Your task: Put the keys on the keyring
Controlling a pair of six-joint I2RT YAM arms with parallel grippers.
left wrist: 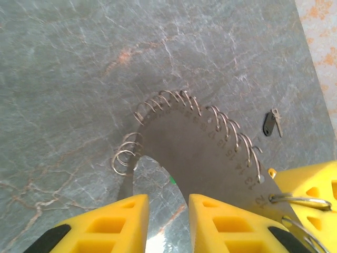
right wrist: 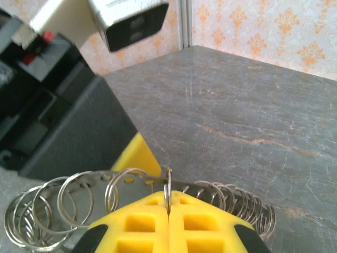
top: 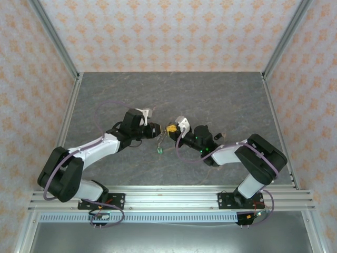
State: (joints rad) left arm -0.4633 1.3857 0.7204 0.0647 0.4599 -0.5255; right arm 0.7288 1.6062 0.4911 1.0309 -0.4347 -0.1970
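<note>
**A:** Where was the keyring?

**B:** Mid-table, between the tips of the two arms, which sat nose to nose in the top view. It was a grey curved plate with numbered holes along the rim and thin wire rings threaded through them.

**A:** Right gripper?

**B:** Clenched. The yellow fingers were pressed flat together. One thin ring of the keyring was pinched in the seam and stood upright. More rings fanned out to either side of it.

**A:** Left gripper?

**B:** Released. Its yellow fingers stood apart, and the grey table showed through the gap. The plate's arc ran just past both fingertips. I could not tell whether either one touched it.

**A:** Keys?

**B:** The green key hung from the end of the keyring, just on the bases' side of the grippers. The left wrist view caught a green speck through the plate's open centre. The dark key lay flat on the table beyond the plate and apart from it, with a small metal bit just beside it.
</note>
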